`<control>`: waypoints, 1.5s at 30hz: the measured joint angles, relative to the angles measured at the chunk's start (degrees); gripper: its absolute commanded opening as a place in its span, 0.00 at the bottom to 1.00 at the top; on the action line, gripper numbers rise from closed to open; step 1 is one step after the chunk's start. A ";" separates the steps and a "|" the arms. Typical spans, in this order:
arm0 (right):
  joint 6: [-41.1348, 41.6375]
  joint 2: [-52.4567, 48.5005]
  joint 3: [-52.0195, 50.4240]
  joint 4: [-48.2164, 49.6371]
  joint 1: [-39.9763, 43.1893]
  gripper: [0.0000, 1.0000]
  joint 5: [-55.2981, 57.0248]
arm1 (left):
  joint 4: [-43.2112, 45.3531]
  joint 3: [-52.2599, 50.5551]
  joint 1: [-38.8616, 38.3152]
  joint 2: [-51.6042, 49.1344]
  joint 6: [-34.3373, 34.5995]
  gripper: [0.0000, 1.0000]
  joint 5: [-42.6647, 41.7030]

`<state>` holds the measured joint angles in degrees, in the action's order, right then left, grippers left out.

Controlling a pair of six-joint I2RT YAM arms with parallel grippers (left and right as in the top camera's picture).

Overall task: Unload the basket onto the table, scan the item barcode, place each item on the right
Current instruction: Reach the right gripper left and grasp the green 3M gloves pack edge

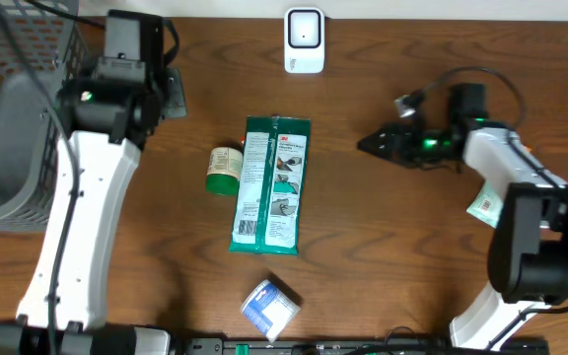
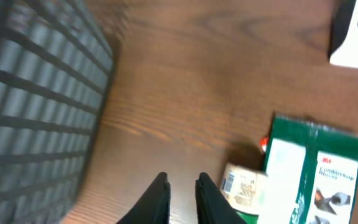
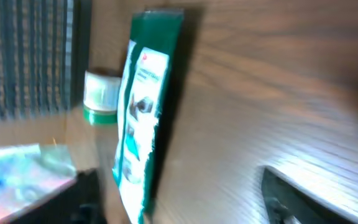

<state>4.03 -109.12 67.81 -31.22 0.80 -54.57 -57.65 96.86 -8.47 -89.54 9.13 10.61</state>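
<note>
Lying flat mid-table is a long green packet (image 1: 272, 183) (image 2: 316, 174) (image 3: 143, 106). Left of it is a small bottle with a green cap (image 1: 225, 170) (image 2: 244, 186) (image 3: 100, 96). The white scanner (image 1: 304, 40) (image 2: 356, 34) stands at the back edge. My left gripper (image 1: 173, 94) (image 2: 183, 179) hovers over bare wood left of the bottle, its jaws down to a narrow slit with nothing between them. From the right, my right gripper (image 1: 375, 144) (image 3: 179, 202) points at the packet, apart from it, jaws wide and empty.
A grey mesh basket (image 1: 8, 118) (image 2: 36, 93) fills the far left. A blue and white pack (image 1: 269, 308) lies near the front edge. A small green-labelled item (image 1: 483, 205) sits under the right arm.
</note>
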 measured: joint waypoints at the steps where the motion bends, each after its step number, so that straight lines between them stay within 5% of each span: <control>1: 0.76 0.00 0.00 -0.02 -1.75 0.55 0.74 | -0.15 -0.11 0.00 -0.79 0.11 0.26 -0.70; 8: 8.11 0.00 0.00 1.16 -14.19 0.42 12.66 | -0.26 -0.13 0.00 -2.32 -0.04 0.41 -3.19; 21: 15.13 -0.35 -3.32 8.94 -23.26 0.48 17.84 | -0.24 -0.13 0.00 -2.34 -0.37 0.45 -3.91; 32: 22.80 -0.74 -19.54 41.68 -24.06 0.55 12.59 | -0.46 -0.13 0.00 -2.34 -0.37 0.45 -4.28; 41: 27.41 -0.76 -24.90 53.40 -25.75 0.55 11.74 | -0.52 -0.13 0.00 -2.34 -0.37 0.46 -4.28; 45: 29.24 -0.98 -25.40 56.22 -26.32 0.47 12.41 | -0.59 -0.13 0.00 -2.34 -0.37 0.46 -4.28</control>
<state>33.28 -110.10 42.41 24.99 -25.52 -42.15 -58.24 96.73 -8.47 -91.88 8.75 6.33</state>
